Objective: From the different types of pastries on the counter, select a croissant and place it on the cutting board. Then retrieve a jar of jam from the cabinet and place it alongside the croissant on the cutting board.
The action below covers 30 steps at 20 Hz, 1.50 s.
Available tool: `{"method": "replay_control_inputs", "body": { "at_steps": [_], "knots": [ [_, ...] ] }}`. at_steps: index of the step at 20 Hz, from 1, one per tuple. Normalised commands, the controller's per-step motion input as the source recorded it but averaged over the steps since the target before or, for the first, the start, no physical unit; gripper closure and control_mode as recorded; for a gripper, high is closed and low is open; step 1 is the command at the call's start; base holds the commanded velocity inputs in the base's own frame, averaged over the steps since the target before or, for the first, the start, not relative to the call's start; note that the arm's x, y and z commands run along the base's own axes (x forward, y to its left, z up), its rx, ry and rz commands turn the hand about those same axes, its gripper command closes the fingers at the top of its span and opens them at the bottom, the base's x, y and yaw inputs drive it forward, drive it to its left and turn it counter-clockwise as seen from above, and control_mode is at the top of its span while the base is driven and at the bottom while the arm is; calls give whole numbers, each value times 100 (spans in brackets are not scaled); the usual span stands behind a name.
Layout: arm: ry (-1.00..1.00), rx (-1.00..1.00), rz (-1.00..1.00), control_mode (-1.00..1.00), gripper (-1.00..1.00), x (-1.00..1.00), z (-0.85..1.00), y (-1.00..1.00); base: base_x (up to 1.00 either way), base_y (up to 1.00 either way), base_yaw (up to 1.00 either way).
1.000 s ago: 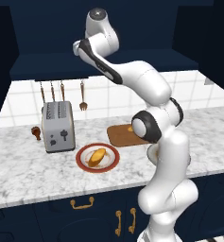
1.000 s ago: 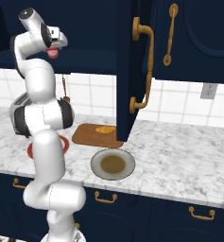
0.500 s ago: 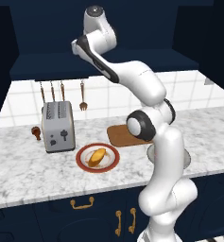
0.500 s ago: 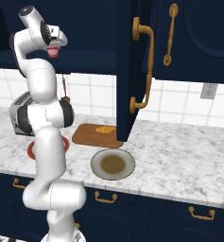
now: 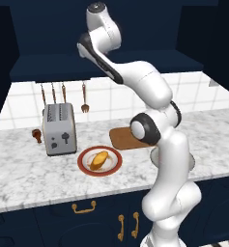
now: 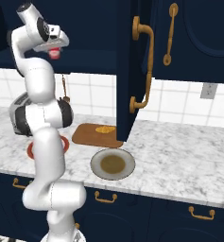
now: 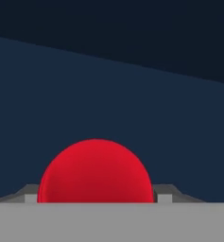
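The cabinet (image 6: 85,28) is my landmark: a dark navy wall unit with a deep open shelf, its door swung out toward the room. Below it runs the counter (image 6: 179,151), white marble with grey veins. On that counter, under the cabinet's open door, lies the cutting board (image 6: 90,135), and the croissant (image 6: 105,129) already rests on the board's far part, close beneath the door's edge. Below the left part of the cabinet opening, a toaster (image 5: 59,129) stands on the marble, with a red-rimmed plate (image 5: 84,166) in front of it carrying the larger pale pastry (image 5: 99,159). A grey plate (image 6: 112,164) sits just in front of the board. My gripper (image 6: 53,51) is up at the cabinet's shelf level, fingers closed around the jar of jam (image 7: 95,171), whose red lid sits tight between them.
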Motion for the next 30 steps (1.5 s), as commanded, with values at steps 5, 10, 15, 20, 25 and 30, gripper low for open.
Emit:
{"method": "replay_control_inputs", "body": {
  "at_steps": [5, 10, 15, 20, 25, 30],
  "knots": [
    [-4, 0, -7, -100, 100, -100, 54, -62, 0, 0, 0],
    [-16, 0, -2, -100, 100, -97, 72, -35, 0, 0, 0],
    [-13, 0, -3, -100, 100, -100, 17, -31, 0, 0, 0],
    [-5, -1, -3, -100, 100, -100, -26, -27, 0, 0, 0],
    [0, -1, -4, -100, 100, -100, -54, -40, 0, 0, 0],
    [0, 0, -4, -100, 100, -100, -64, -45, 0, 0, 0]
  ]
}}
